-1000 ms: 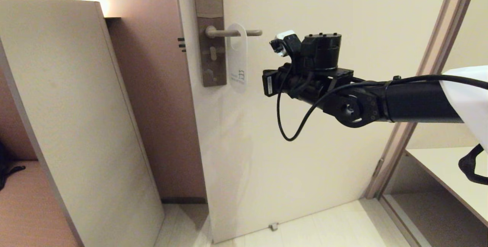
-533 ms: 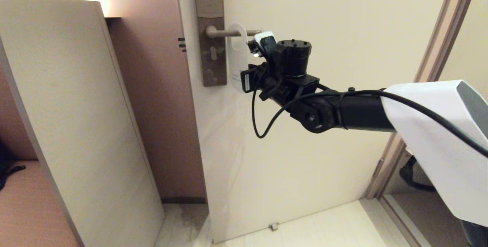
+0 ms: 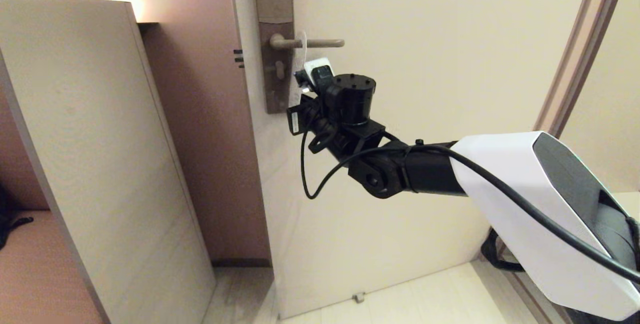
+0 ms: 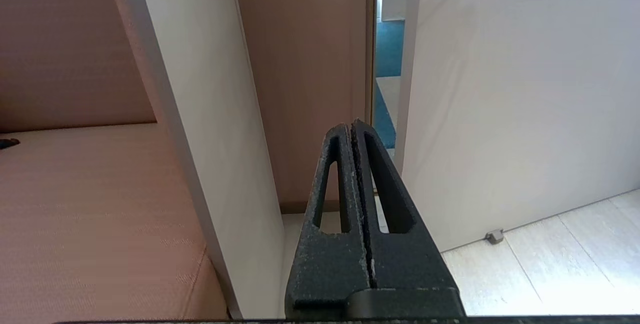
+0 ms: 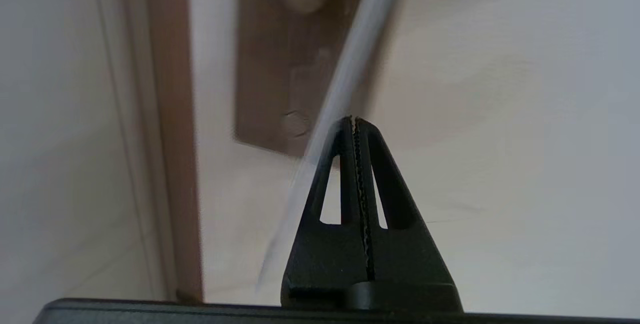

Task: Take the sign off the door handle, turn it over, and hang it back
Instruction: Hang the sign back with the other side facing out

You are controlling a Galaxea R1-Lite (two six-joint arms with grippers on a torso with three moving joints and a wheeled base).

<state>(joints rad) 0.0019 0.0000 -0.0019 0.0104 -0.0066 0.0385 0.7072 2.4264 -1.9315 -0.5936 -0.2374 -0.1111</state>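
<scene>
The white sign (image 3: 301, 48) hangs by its loop on the metal door handle (image 3: 322, 43), turned nearly edge-on close to the lock plate (image 3: 275, 66). My right arm's wrist (image 3: 350, 101) reaches in just below the handle and hides the lower part of the sign. In the right wrist view the sign (image 5: 345, 74) is a pale blurred strip running along the outside of one finger of my right gripper (image 5: 354, 120), which is shut with nothing between its fingers. Low down, my left gripper (image 4: 351, 125) is shut and empty, out of the head view.
The cream door (image 3: 430, 54) stands slightly ajar, with a tall pale panel (image 3: 100, 139) close on its left and the door frame (image 3: 575, 49) on its right. A small door stop (image 3: 358, 297) sits on the floor. A brown seat (image 3: 30, 264) lies at the far left.
My right arm has swung left and a little down, from right of the handle to below it. The sign has turned from flat against the door to edge-on, shifted toward the lock plate.
</scene>
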